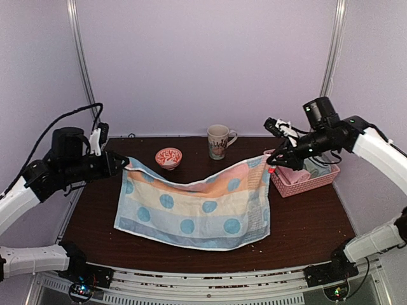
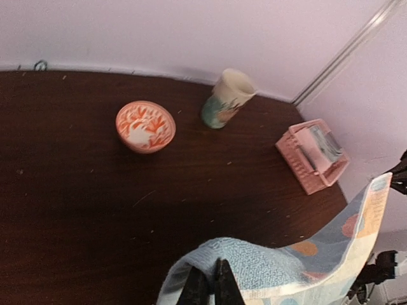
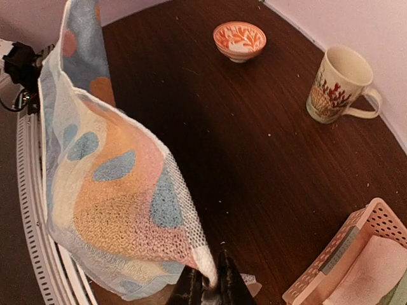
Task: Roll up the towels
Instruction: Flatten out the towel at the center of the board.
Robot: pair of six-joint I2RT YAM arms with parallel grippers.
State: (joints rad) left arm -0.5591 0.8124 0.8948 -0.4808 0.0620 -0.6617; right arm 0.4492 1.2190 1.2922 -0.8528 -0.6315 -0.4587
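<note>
Enclosing dark brown desk (image 1: 311, 222): pale lilac walls (image 1: 203, 63). Left gripper (image 1: 121, 164), arm reaching in from left edge, pinched tight on corner of blue dotted towel (image 1: 197, 206). Towel sags between grippers, lower hem above desk. Bowl (image 1: 168, 157), mug (image 1: 218, 141) near back edge. Right gripper (image 1: 272, 167) clamps other corner, raised beside pink basket (image 1: 299, 188), right edge.

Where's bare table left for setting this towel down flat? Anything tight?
Bare: the table right of the dotted towel, in front of the basket; also the back strip left of the bowl, and between mug and basket. Tight: far right, where the right gripper holds the towel corner next to the basket.
</note>
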